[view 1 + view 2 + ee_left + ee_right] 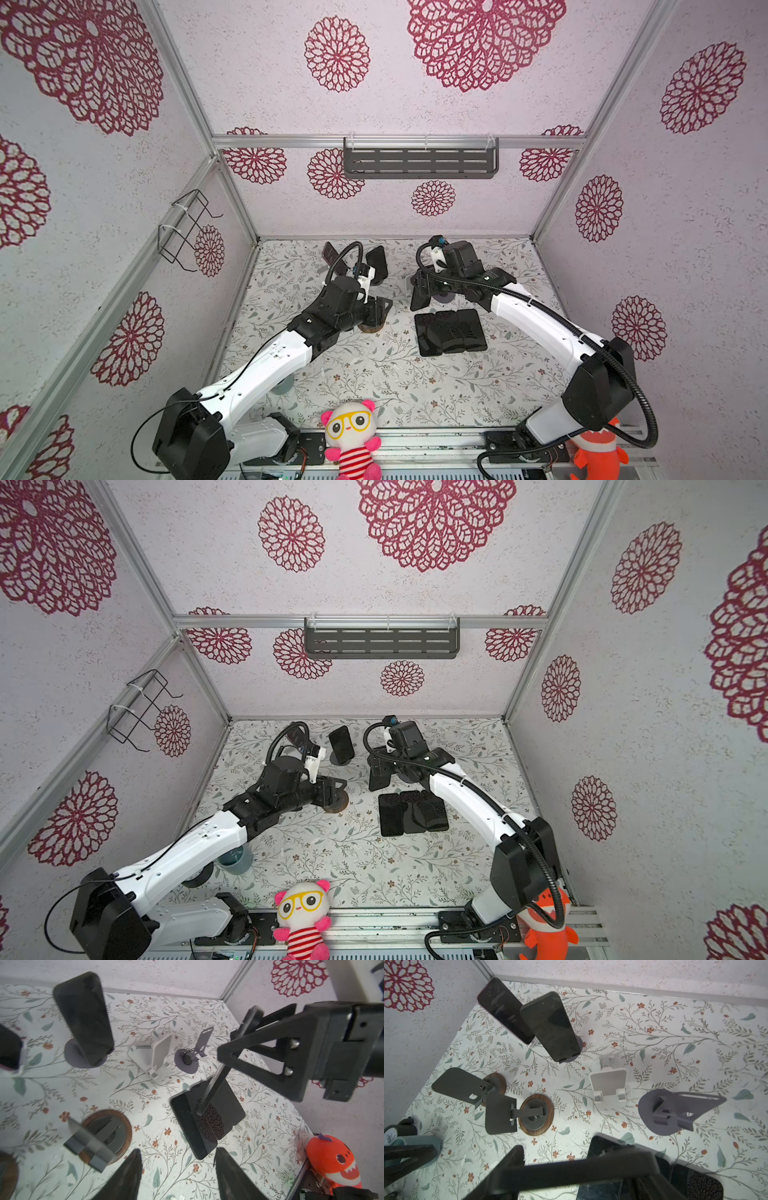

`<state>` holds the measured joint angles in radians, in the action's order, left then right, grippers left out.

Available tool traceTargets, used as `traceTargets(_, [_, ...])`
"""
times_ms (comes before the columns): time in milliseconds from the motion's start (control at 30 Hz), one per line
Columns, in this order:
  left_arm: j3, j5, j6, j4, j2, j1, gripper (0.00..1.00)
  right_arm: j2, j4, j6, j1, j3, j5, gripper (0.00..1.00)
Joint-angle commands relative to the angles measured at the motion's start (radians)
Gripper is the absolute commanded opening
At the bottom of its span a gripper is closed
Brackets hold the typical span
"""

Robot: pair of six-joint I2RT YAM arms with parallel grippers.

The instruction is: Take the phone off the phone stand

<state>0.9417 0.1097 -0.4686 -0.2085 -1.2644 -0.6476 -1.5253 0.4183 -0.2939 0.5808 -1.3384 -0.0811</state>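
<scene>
Phone, thin black slab (209,1093), seen clamped edge-on in right gripper (228,1049), clear of grey round-based stand (180,1066); long axis tilted down toward row of flat black phones (187,1122) on floral table (62,1088). Left gripper (178,1174) apart, empty.

We record a black phone (550,1026), a white stand (609,1082), a grey stand (500,1113) on a wood-brown base, a pale table cover (675,1028) with green leaves and red flowers, and pale walls (395,108) bearing crimson rosettes.
</scene>
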Motion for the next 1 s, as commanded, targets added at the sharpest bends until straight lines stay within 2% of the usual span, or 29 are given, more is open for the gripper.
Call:
traceTargets(0, [0.031, 0.042, 0.065, 0.081, -0.039, -0.031, 0.58, 0.065, -0.041, -0.032, -0.012, 0.003, -0.065, 0.64])
traceTargets(267, [0.091, 0.081, 0.083, 0.143, -0.158, -0.058, 0.57, 0.104, -0.087, -0.059, -0.029, 0.072, -0.151, 0.62])
traceTargets(700, [0.127, 0.192, 0.104, 0.224, -0.288, -0.069, 0.4, 0.157, -0.139, -0.1, -0.051, 0.152, -0.204, 0.6])
traceTargets(967, [0.143, 0.234, 0.103, 0.243, -0.323, -0.072, 0.35, 0.147, -0.144, -0.102, -0.053, 0.152, -0.212, 0.6])
